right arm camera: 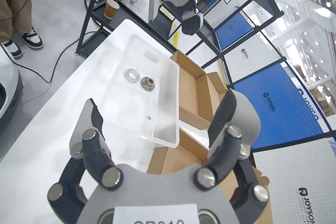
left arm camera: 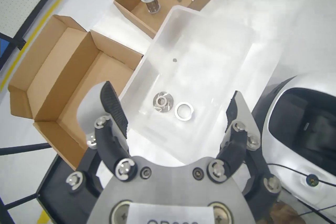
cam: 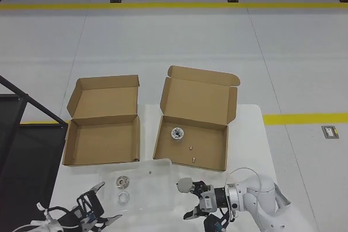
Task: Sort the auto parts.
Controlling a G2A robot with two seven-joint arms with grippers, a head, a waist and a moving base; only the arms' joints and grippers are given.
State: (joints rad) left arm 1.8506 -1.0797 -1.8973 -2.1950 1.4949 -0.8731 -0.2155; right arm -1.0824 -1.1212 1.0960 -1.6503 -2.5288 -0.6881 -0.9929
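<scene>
Left claw (left arm camera: 172,89) agape, ring (left arm camera: 184,111) just beyond, in tray (left arm camera: 158,33)

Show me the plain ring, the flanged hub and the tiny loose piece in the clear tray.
plain ring (left arm camera: 183,118), left wrist view, on its metal band.
flanged hub (left arm camera: 164,107), left wrist view, on the flange beside the bore.
tiny loose piece (left arm camera: 174,60), left wrist view, on its middle.

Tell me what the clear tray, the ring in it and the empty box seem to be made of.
Tray: translucent plastic, probably; the table shows through. Ring: bare metal, bright smooth shine. Empty box: brown cardboard, matte, folded flaps.
</scene>
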